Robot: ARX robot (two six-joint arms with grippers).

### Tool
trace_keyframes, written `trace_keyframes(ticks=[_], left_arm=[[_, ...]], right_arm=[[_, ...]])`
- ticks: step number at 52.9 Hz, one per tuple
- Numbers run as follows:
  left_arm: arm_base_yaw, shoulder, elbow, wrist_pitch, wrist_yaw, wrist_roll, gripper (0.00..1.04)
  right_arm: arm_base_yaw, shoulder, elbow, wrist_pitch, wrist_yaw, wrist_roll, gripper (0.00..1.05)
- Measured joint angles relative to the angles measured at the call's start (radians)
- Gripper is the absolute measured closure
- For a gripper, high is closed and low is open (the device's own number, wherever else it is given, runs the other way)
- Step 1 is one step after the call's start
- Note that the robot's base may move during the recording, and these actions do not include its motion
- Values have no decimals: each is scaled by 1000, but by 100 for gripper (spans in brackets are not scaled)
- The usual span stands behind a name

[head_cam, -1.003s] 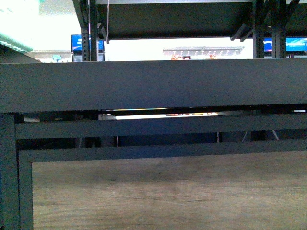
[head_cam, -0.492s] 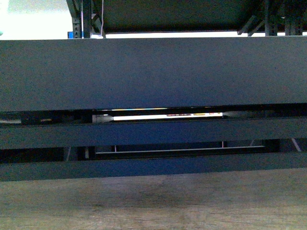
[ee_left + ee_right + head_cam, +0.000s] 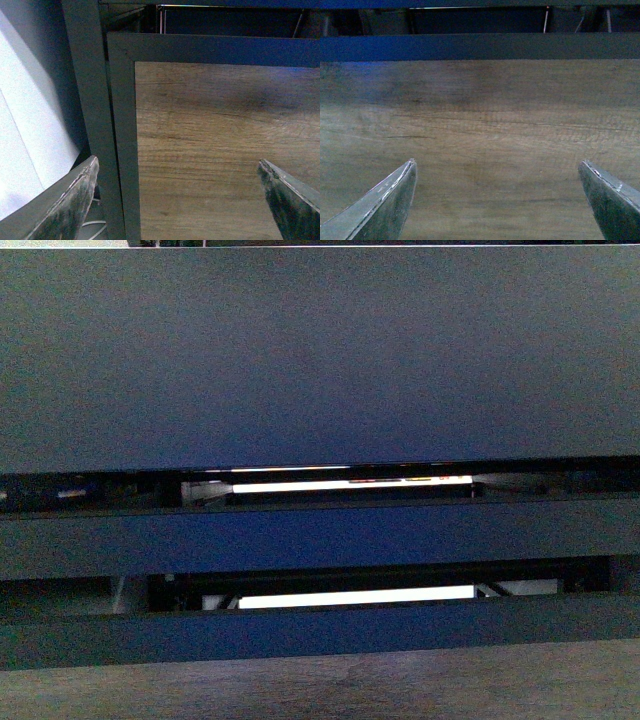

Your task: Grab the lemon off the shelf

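Shelf [image 3: 320, 360] front fills my view; lemon hidden from me.
Left gripper [image 3: 177, 161] and right gripper [image 3: 497, 162] hold jaws spread wide, empty, before the wood panel [image 3: 480, 125]; dark rails [image 3: 320, 540] block everything behind.

The shelf [image 3: 320, 360] is being cut off on all sides in the front view. Behind its gaps, little bright things [image 3: 390, 480] are being blurred past telling. The left gripper [image 3: 178, 162] and right gripper [image 3: 497, 162] are being cut off, tips only.

Matt metal shelf [image 3: 320, 360], wood-grain panel [image 3: 480, 135]
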Motion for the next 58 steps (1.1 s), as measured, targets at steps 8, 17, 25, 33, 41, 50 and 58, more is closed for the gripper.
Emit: trace_keyframes(ticks=[8,17,25,33,41,50,58], left_arm=[[0,0,0,0,0,0,8],[0,0,0,0,0,0,8],[0,0,0,0,0,0,8],[0,-1,0,0,0,0,8],[0,-1,0,0,0,0,8],[0,-1,0,0,0,0,8],[0,-1,0,0,0,0,8]], right_arm=[[0,0,0,0,0,0,8],[0,0,0,0,-1,0,8],[0,0,0,0,0,0,8],[0,0,0,0,0,0,8],[0,0,0,0,0,0,8],[0,0,0,0,0,0,8],[0,0,0,0,0,0,8]])
